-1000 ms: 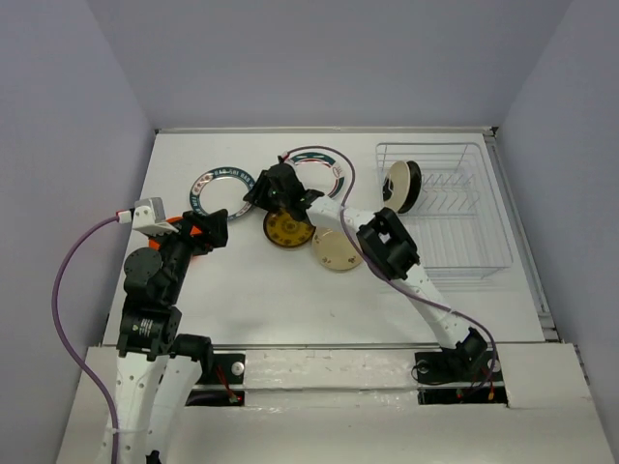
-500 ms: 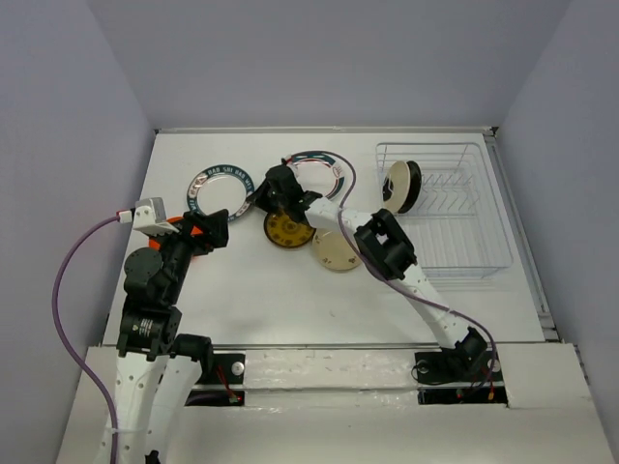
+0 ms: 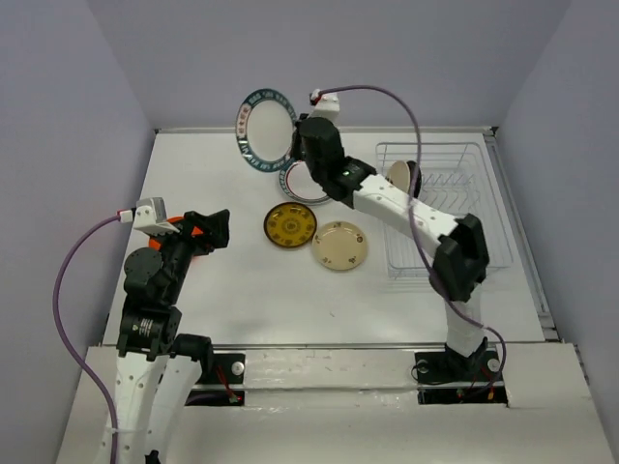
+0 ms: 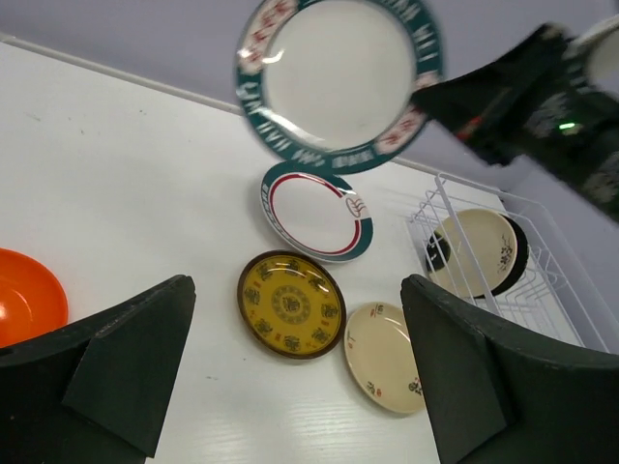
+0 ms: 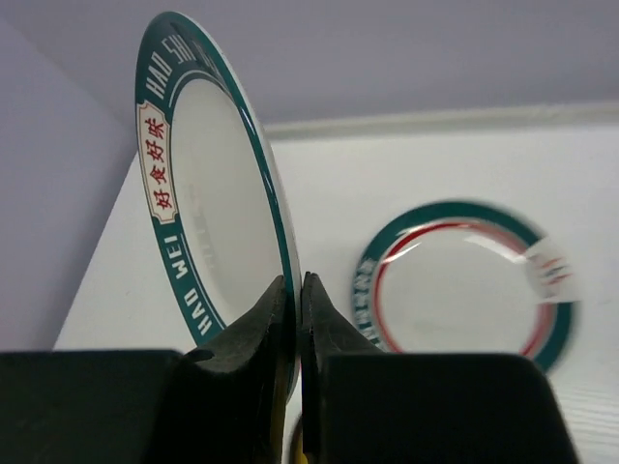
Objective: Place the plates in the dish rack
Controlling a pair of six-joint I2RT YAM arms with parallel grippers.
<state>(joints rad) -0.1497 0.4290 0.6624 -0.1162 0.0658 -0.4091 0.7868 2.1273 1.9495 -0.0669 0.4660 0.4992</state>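
My right gripper is shut on the rim of a white plate with a green patterned rim and holds it upright in the air above the table's back edge; the right wrist view shows the fingers pinching this plate. A second white green-rimmed plate lies flat below it. A mustard-brown plate and a cream plate lie mid-table. An orange plate shows in the left wrist view. My left gripper is open and empty at the left.
The white wire dish rack stands at the back right, with a cream plate and a black plate upright at its left end. The right arm stretches across the rack's near left corner. Grey walls enclose the table.
My right gripper has lifted the green-rimmed plate off the table and raised it up and back, turning it upright. The left arm has not moved.
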